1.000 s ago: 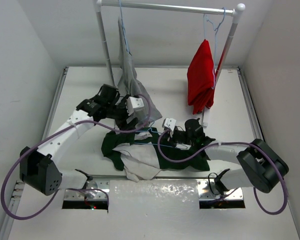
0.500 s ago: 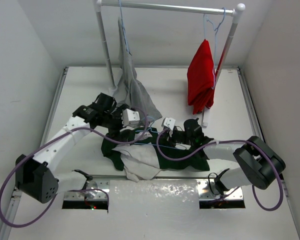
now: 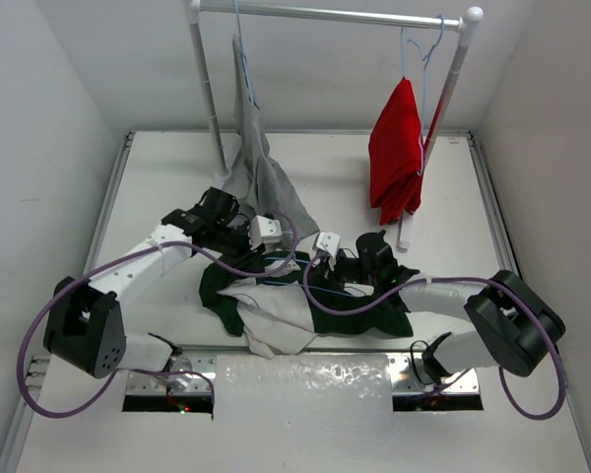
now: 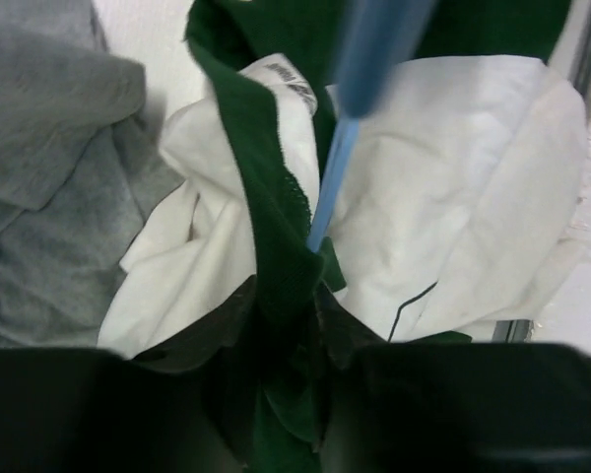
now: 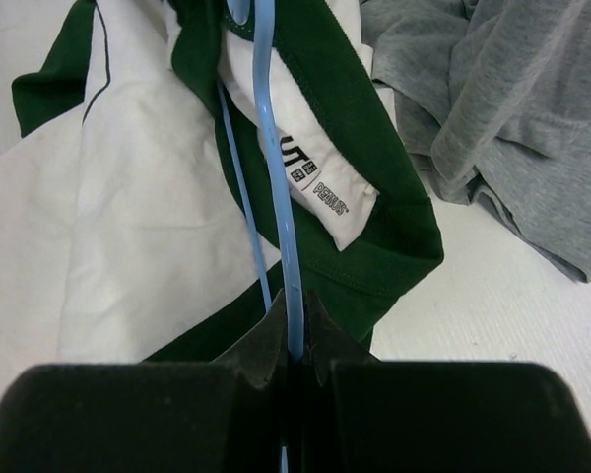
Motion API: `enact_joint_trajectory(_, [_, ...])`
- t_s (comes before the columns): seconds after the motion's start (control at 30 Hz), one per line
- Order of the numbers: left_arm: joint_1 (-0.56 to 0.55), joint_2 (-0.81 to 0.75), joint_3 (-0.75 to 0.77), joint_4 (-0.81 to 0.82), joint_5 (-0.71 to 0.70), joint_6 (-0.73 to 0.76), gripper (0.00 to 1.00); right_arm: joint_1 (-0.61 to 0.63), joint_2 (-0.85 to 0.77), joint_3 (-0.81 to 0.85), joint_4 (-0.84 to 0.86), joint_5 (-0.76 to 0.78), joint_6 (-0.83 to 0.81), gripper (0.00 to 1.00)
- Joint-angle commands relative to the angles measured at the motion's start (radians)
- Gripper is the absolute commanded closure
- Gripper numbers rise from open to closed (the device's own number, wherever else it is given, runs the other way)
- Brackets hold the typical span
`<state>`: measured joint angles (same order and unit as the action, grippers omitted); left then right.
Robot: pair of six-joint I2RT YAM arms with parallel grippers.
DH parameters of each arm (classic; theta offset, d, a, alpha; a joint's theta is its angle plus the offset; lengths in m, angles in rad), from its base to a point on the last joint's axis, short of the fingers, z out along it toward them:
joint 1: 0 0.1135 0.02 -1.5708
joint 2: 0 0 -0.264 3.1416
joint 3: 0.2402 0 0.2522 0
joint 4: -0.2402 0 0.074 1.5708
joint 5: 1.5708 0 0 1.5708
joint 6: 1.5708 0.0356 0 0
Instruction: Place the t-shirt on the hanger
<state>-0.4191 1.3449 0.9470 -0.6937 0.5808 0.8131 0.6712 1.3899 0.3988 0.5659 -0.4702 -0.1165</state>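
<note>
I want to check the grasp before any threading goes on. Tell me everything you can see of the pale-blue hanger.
The hanger is thin pale-blue wire, smooth and straight where it shows. The right wrist view shows two strands. The nearer one runs straight out from the right gripper, which is shut on it, and a finer one lies beside it. Both cross the green collar of the t-shirt next to its label. In the left wrist view a strand disappears behind a collar fold. Its hook is hidden.

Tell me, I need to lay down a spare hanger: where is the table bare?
Bare: the far strip between grey garment and red garment; the table's right side past the red garment; its left edge. Crowded: the centre, around the t-shirt.
</note>
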Motion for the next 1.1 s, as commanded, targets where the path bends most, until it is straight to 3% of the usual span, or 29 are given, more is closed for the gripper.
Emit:
enact_joint_trajectory(0.0, [0.000, 0.008, -0.001, -0.019, 0.128, 0.070, 0.81, 0.013, -0.037, 0.052, 0.011, 0.008, -0.006, 1.00])
enact_joint_trajectory(0.23, [-0.006, 0.011, 0.065, -0.121, 0.320, 0.153, 0.95, 0.059, -0.087, 0.081, -0.026, 0.111, -0.040, 1.00])
enact_joint_trajectory(0.43, [-0.014, -0.111, 0.007, -0.003, 0.289, 0.094, 0.94, 0.114, -0.109, 0.123, -0.043, 0.214, -0.071, 1.00])
enact_joint_trajectory(0.67, [-0.020, -0.086, 0.015, 0.042, 0.278, 0.041, 0.86, 0.145, -0.086, 0.202, -0.054, 0.265, -0.120, 1.00])
enact_joint_trajectory(0.73, [-0.018, -0.084, 0.016, 0.049, 0.266, 0.031, 0.91, 0.146, -0.081, 0.203, -0.049, 0.263, -0.118, 1.00])
enact_joint_trajectory(0.77, [-0.018, -0.087, 0.016, 0.049, 0.243, 0.023, 1.00, 0.146, -0.084, 0.192, -0.040, 0.260, -0.115, 1.00])
enact_joint_trajectory(0.87, [-0.017, -0.108, 0.012, 0.094, 0.141, -0.060, 1.00, 0.146, -0.100, 0.190, -0.032, 0.310, -0.091, 0.98])
enact_joint_trajectory(0.9, [-0.017, -0.118, 0.013, 0.108, 0.107, -0.086, 1.00, 0.146, -0.106, 0.195, -0.043, 0.338, -0.072, 0.87])
enact_joint_trajectory(0.93, [-0.012, -0.127, 0.025, 0.123, 0.075, -0.110, 1.00, 0.146, -0.127, 0.199, -0.052, 0.361, -0.042, 0.53])
enact_joint_trajectory(1.07, [0.005, -0.136, 0.075, 0.125, -0.056, -0.222, 1.00, 0.146, -0.225, 0.195, -0.078, 0.574, 0.073, 0.01])
